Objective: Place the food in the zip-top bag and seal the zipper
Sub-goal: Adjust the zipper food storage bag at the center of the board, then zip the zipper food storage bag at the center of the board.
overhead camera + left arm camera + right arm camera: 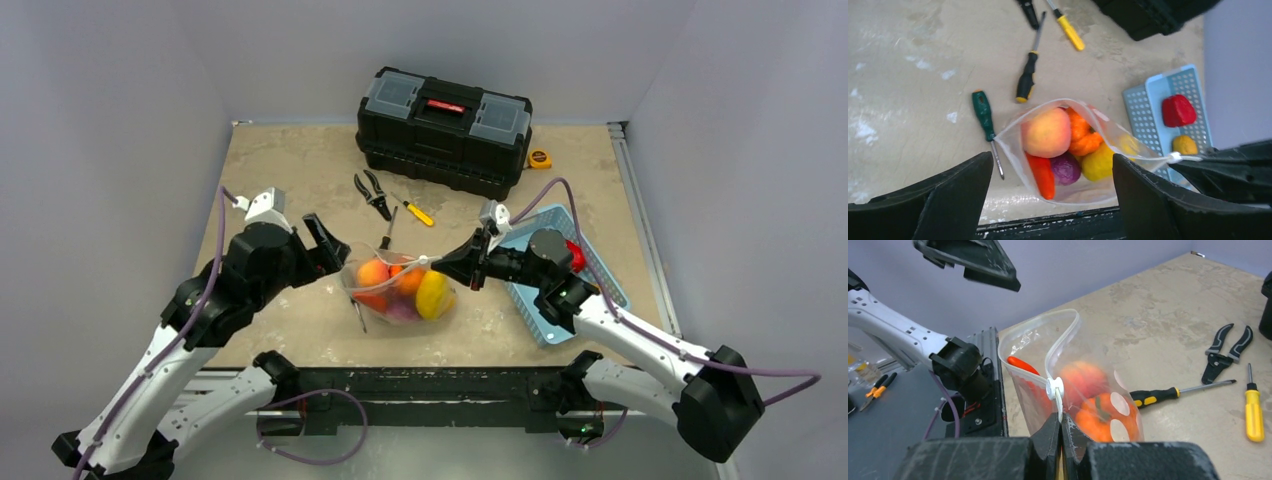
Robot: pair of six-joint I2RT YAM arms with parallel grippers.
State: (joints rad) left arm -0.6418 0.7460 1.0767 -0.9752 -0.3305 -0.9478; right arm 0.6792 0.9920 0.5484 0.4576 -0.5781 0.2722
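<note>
The zip-top bag (400, 290) hangs between my arms, its mouth gaping. Inside lie pieces of food: a peach (1046, 132), an orange piece (1083, 137), a carrot (1043, 175), a purple piece (1065, 168) and a yellow one (1098, 162). The zipper (1030, 371) ends at a white slider (1054, 388). My right gripper (1060, 422) is shut on the tab under that slider, holding up the bag's right corner. My left gripper (1052, 160) stands open above the bag's left side, touching nothing.
A light blue basket (1148, 100) to the right holds a red piece (1178, 110) and a yellow-orange one (1184, 145). A green screwdriver (983, 112) lies at the bag's left; a black-yellow one (1026, 80), a yellow one (415, 210) and pliers (372, 192) lie behind the bag. A black toolbox (445, 125) stands at the back.
</note>
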